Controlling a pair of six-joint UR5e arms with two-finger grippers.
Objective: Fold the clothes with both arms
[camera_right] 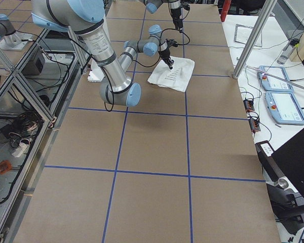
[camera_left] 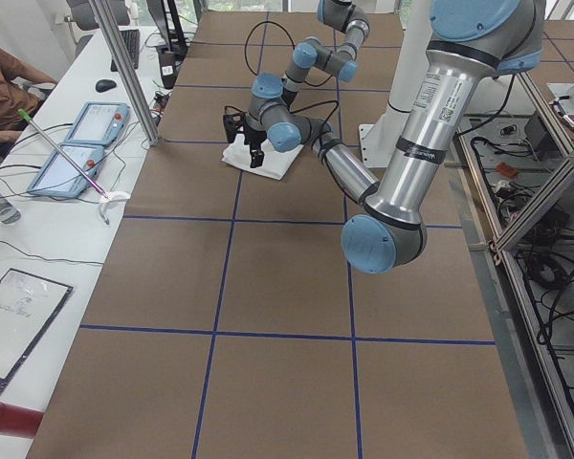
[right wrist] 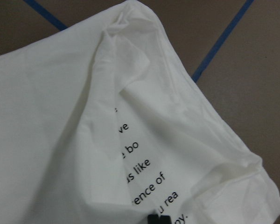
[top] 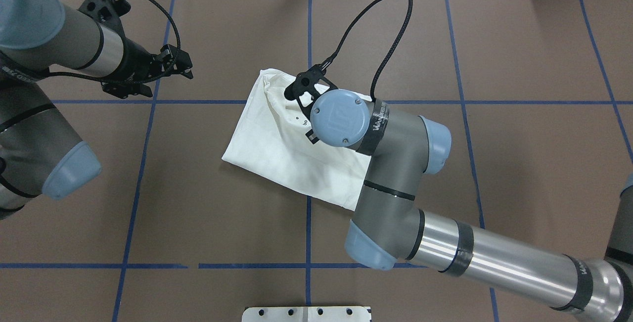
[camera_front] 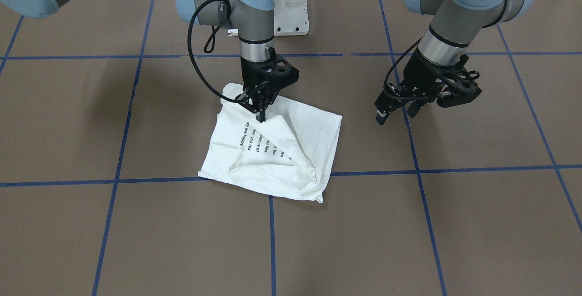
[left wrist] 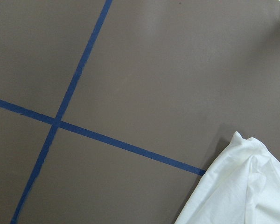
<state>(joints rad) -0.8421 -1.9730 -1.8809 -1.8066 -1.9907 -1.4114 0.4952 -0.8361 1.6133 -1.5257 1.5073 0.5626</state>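
The right pincer (camera_front: pixel 262 115) points down at a slant with its fingers clenched on a raised ridge of the white T-shirt (camera_front: pixel 309 132), beside the printed lines. The left pincer (camera_front: pixel 395 115) hangs released, fingers spread, above the bare surface (camera_front: pixel 454 232) and well apart from the cloth. The shirt lies near the middle as a roughly square folded bundle, skewed to the blue tape lines (camera_front: pixel 423 196), one corner across a line, with open brown surface on every side.
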